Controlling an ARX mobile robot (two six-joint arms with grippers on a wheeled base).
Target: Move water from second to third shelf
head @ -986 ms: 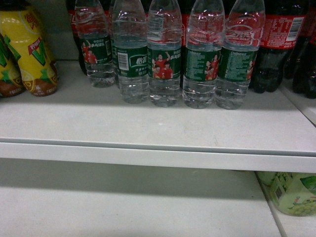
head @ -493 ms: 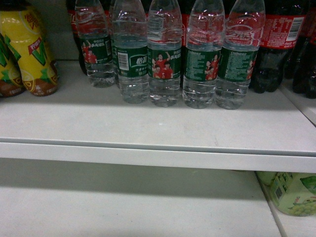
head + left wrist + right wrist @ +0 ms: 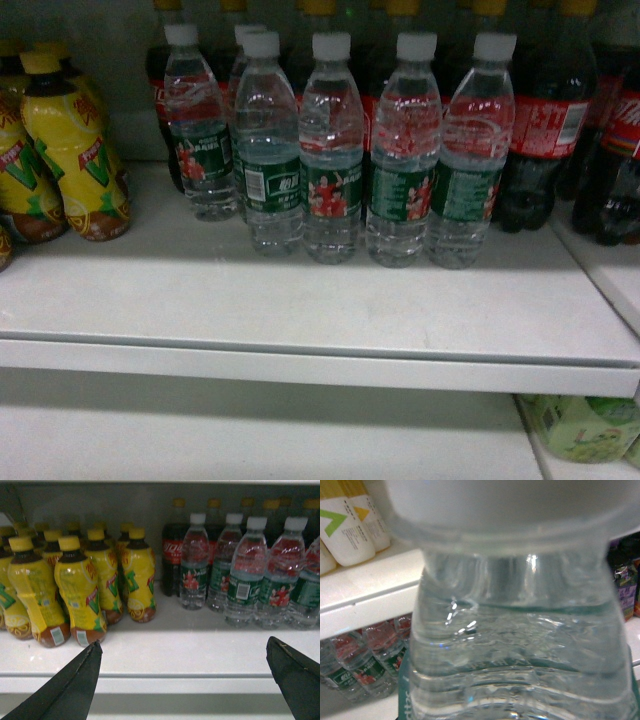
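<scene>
White shelf board [image 3: 200, 655] is stretching across ahead of the left gripper [image 3: 185, 675], whose dark fingers [image 3: 75, 685] are standing wide apart and holding nothing. Beyond them, yellow-wrapped drink bottles [image 3: 80, 595] are crowding the left side, cola bottles [image 3: 172, 555] are lining the back, and water bottles [image 3: 245, 575] are standing upright to the right. Filling the right wrist view, a water bottle [image 3: 520, 645] is sitting right against the lens, full and capped; whether the right gripper is gripping it cannot be told.

Water bottles [image 3: 330, 170] stand on the shelf [image 3: 300, 310], yellow bottles [image 3: 70, 150] left, cola bottles [image 3: 545, 140] right.
</scene>
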